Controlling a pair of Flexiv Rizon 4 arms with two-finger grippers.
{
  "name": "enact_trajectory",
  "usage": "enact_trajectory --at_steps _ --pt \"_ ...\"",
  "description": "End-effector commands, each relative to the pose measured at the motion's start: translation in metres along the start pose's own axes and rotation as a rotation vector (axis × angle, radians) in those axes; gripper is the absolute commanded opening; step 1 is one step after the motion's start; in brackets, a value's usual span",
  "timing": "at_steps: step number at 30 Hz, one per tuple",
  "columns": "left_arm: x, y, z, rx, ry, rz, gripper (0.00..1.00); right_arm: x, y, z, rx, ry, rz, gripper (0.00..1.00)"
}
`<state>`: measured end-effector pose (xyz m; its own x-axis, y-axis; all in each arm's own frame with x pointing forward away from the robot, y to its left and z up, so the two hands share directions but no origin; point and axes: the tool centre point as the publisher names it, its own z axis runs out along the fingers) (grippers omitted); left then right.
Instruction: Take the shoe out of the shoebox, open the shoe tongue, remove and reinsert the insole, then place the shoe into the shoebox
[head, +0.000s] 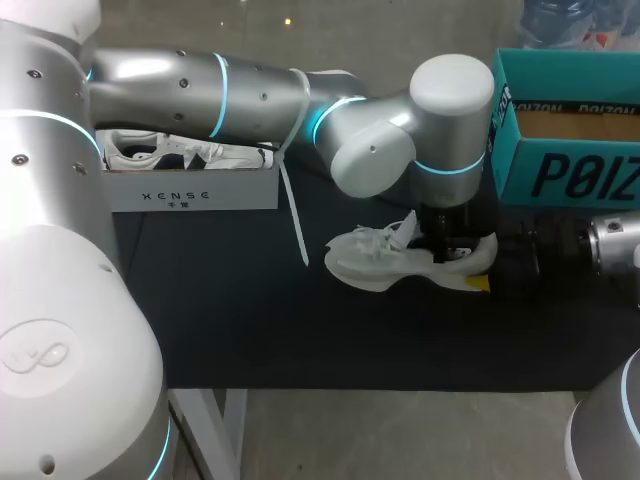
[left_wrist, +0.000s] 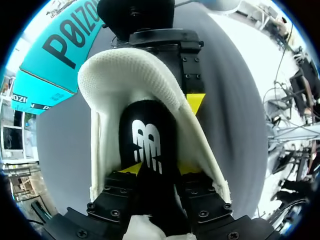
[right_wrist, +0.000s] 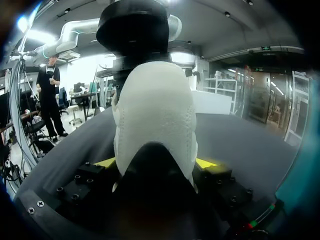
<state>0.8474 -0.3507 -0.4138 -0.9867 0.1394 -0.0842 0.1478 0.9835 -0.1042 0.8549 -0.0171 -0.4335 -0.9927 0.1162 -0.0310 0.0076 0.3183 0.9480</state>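
Left claw (left_wrist: 160, 169) is pinched on the black insole (left_wrist: 147, 135), both yellow tips pressed against its sides where it sticks up out of the white shoe (head: 385, 262). Right claw (right_wrist: 157, 162) is clamped around that shoe's heel from two sides, and the shoe lies on its side on the dark table (head: 230, 310), near the teal box (head: 560, 175) and outside it. Well apart from the teal box, across the table, stands a white box (head: 190, 192) with a second shoe (head: 160, 152) inside.
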Motion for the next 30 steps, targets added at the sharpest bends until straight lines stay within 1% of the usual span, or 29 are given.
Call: enact_trajectory --at_steps 1,2,3,4,7,10,19,30 --pt "0.002 -0.006 0.044 0.009 0.001 -0.010 0.36 -0.003 -0.003 0.003 0.000 -0.001 0.001 0.00" --pt "0.002 -0.006 0.048 0.016 -0.004 -0.017 0.34 -0.003 -0.003 0.003 0.000 -0.001 0.001 0.00" --pt "0.003 -0.006 0.052 0.022 -0.019 -0.026 0.21 -0.003 -0.003 0.003 0.000 -0.001 0.001 0.00" --pt "0.003 -0.006 0.054 0.025 -0.013 -0.026 0.00 -0.003 -0.003 0.003 0.000 -0.001 0.001 0.00" --pt "0.006 -0.007 0.058 0.027 -0.024 -0.027 0.00 -0.003 -0.003 0.003 0.000 -0.001 0.001 0.00" --pt "0.008 -0.007 0.054 0.034 -0.033 -0.021 0.00 -0.003 -0.003 0.003 0.000 -0.001 0.001 0.00" --pt "0.010 -0.006 0.027 0.051 -0.076 -0.018 0.00 -0.003 -0.003 0.003 0.000 -0.001 0.001 0.00" --pt "0.010 -0.006 0.001 0.069 -0.132 -0.019 0.00 -0.003 -0.003 0.003 0.000 -0.001 0.001 0.00"
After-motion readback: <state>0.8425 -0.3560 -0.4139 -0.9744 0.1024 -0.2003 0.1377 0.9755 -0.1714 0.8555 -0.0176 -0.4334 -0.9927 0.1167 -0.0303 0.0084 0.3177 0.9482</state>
